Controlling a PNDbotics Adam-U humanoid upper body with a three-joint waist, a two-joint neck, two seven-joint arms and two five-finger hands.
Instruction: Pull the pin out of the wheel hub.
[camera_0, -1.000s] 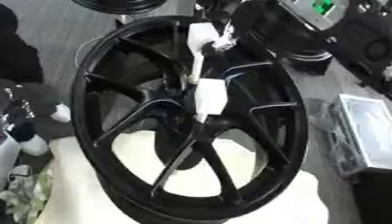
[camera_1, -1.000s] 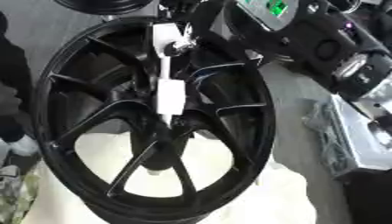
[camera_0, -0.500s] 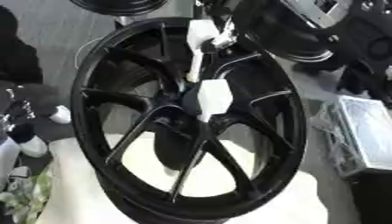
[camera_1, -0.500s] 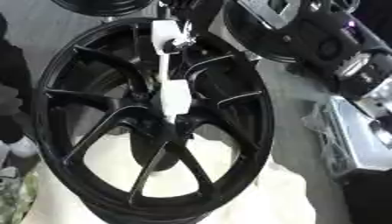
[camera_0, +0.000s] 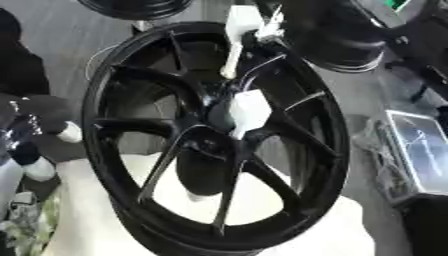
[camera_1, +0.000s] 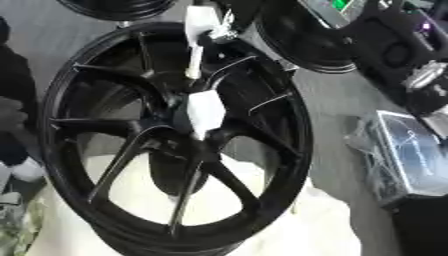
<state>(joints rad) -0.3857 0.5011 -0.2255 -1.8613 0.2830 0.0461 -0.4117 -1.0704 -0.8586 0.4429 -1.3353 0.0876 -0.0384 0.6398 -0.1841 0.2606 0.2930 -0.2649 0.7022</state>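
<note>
One black wheel hub (camera_0: 219, 145) stands on pale padding (camera_0: 289, 230). A white piece (camera_0: 248, 111) sits at its centre, a white finger of the right gripper reaching down toward it. Both robot hands show.

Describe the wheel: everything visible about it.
The wheel is glossy black, looks like painted metal, with thin spokes running from a central hub to a deep rim. It lies tilted, its lower part on a white cloth. A white piece sits at the hub, a white arm part reaching down over its upper rim.
</note>
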